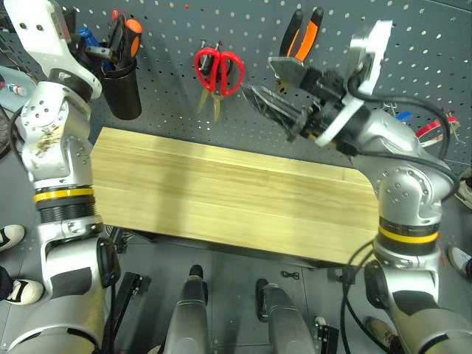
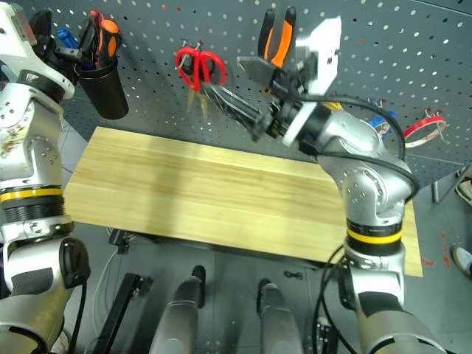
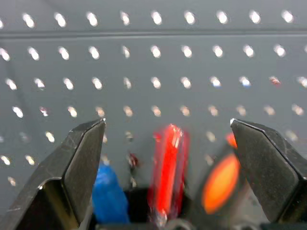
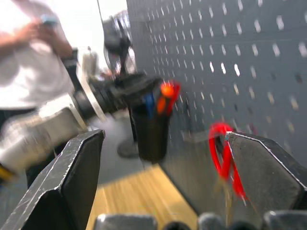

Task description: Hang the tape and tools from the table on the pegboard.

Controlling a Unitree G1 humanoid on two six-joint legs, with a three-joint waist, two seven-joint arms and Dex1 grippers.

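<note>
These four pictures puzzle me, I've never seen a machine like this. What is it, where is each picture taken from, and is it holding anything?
It is a humanoid robot with two arms, each ending in a two-fingered black gripper. The two wide pictures come from the cameras in its head, looking down over its arms at a wooden table in front of a grey pegboard. The other two come from cameras on its wrists, looking out between each gripper's fingers.

The tabletop shows nothing lying on it. On the pegboard hang the red-handled scissors and the orange-and-black pliers, and a black cup holds screwdrivers, including a blue-handled one.

The left gripper is open at that cup, holding nothing. The right gripper is open too, empty, near the scissors and pliers. The right wrist picture also shows a person standing by.
</note>
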